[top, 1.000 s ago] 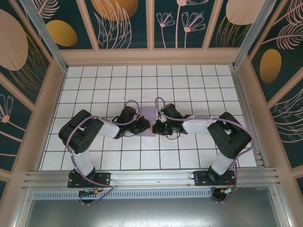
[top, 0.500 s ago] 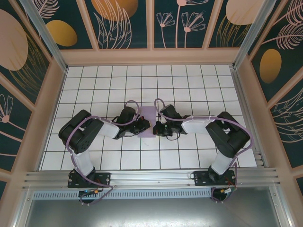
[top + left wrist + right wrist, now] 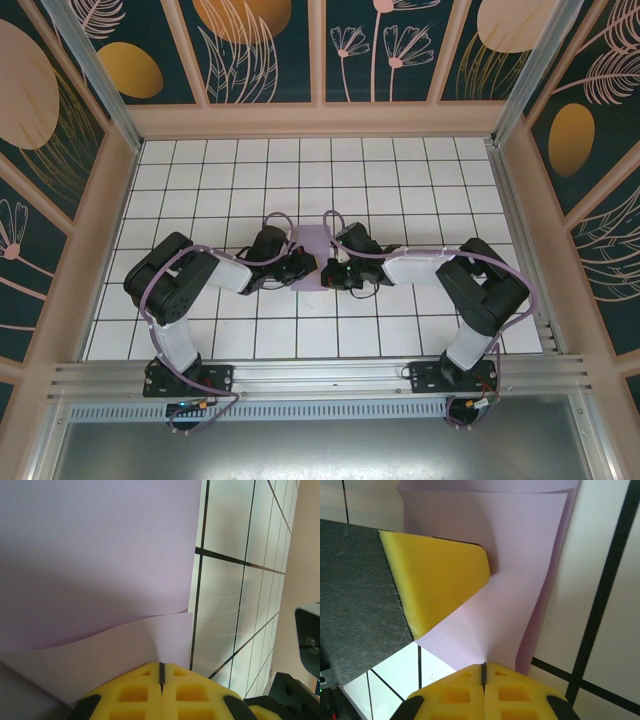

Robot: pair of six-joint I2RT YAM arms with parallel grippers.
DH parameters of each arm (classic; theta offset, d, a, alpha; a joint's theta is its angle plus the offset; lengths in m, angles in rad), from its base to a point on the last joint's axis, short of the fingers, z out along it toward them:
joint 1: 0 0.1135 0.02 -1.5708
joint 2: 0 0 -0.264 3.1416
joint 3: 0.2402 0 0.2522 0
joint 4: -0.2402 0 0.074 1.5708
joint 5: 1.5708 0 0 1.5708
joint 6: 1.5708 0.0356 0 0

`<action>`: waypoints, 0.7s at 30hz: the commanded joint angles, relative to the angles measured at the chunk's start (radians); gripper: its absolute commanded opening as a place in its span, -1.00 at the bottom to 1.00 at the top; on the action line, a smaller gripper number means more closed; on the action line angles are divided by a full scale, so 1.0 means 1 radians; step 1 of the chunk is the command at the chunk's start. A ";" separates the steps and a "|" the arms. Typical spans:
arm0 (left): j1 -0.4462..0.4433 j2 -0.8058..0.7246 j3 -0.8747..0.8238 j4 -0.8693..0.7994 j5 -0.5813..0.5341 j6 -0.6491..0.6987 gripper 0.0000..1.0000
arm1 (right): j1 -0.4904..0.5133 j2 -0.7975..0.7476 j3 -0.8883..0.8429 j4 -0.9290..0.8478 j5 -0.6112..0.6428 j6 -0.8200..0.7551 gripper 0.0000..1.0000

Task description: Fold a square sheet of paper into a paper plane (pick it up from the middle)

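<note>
Ringed by leaf-patterned walls [image 3: 250, 50], the left arm [image 3: 215, 270] and right arm [image 3: 420, 268] crowded the middle of the tiled counter [image 3: 400, 180], jaws clamped on the lavender square sheet of paper [image 3: 313, 240], softly buckled between them.

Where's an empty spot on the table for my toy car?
The table is bare along the back wall and in the near strip before the metal rail. The middle is crowded: left gripper and right gripper pinch the paper there.
</note>
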 commanded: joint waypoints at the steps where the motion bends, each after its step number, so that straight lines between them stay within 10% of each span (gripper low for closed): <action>1: 0.004 0.021 -0.040 -0.102 -0.040 -0.002 -0.97 | 0.008 0.015 0.001 -0.041 0.026 -0.007 -1.00; 21: 0.003 0.020 -0.045 -0.108 -0.050 0.003 -0.99 | 0.008 -0.086 -0.098 -0.139 0.038 -0.030 -1.00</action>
